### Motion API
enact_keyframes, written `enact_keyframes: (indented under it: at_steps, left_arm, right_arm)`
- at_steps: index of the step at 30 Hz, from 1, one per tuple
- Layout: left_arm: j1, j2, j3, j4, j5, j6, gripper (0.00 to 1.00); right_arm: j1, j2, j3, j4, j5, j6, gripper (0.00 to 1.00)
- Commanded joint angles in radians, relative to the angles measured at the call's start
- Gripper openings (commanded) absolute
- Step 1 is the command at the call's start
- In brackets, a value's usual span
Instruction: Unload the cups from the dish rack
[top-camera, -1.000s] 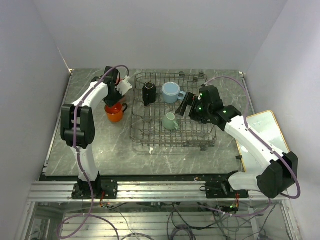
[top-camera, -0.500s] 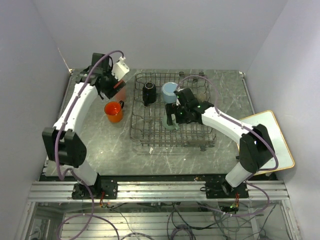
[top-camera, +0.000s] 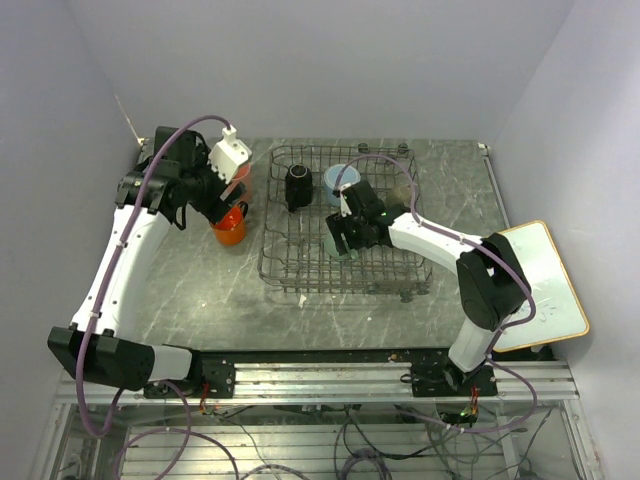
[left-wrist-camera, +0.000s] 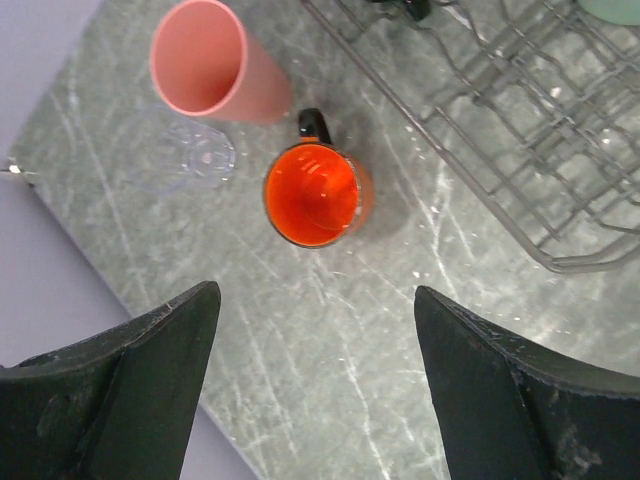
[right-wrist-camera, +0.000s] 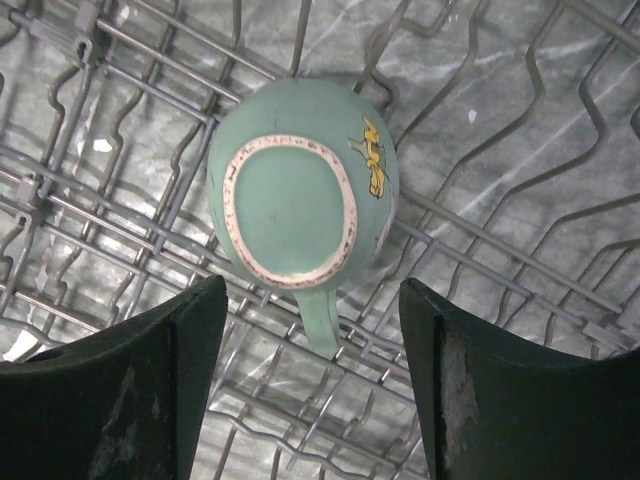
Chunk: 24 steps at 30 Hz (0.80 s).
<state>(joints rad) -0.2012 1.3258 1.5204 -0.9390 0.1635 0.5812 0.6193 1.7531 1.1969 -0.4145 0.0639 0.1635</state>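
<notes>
The grey wire dish rack (top-camera: 380, 262) holds a black mug (top-camera: 298, 186), a light-blue mug (top-camera: 337, 183) and a mint-green cup (right-wrist-camera: 300, 200). The mint cup lies bottom-up on the wires, its handle pointing at my right gripper (right-wrist-camera: 310, 290). That gripper (top-camera: 342, 234) is open and hovers right over the cup, one finger on each side. The orange mug (left-wrist-camera: 313, 194) stands upright on the table left of the rack (left-wrist-camera: 520, 150), beside the pink tumbler (left-wrist-camera: 215, 62). My left gripper (left-wrist-camera: 315, 295) is open and empty above the orange mug (top-camera: 230, 226).
A clear glass piece (left-wrist-camera: 186, 156) lies next to the pink tumbler. A white board with an orange rim (top-camera: 545, 285) sits at the table's right edge. The table's left edge (left-wrist-camera: 120, 300) runs close under the left gripper.
My left arm has let go of the clear glass piece and pulled up and to the left. My right gripper has come down and now sits over the mint cup.
</notes>
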Motion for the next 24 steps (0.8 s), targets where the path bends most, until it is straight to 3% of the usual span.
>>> enact_keyframes:
  at_steps: [1, 9, 13, 20, 24]
  left_arm:
    - [-0.007, -0.025, -0.031, -0.036, 0.082, -0.050, 0.89]
    - [-0.007, -0.031, 0.025, -0.051, 0.110, -0.074, 0.88]
    - [-0.007, -0.027, 0.060, -0.056, 0.128, -0.089, 0.87]
    - [-0.007, -0.029, 0.087, -0.052, 0.165, -0.125, 0.86]
    - [-0.007, -0.033, 0.082, -0.045, 0.166, -0.133, 0.86]
  right_arm:
    - [0.003, 0.033, -0.003, 0.073, -0.008, -0.048, 0.66]
    - [0.005, 0.054, -0.023, 0.105, -0.033, -0.031, 0.48]
    - [0.021, 0.033, -0.060, 0.128, -0.036, -0.004, 0.43]
    - [0.050, 0.036, -0.096, 0.097, 0.055, 0.035, 0.42]
    - [0.071, 0.018, -0.107, 0.091, 0.100, 0.061, 0.53]
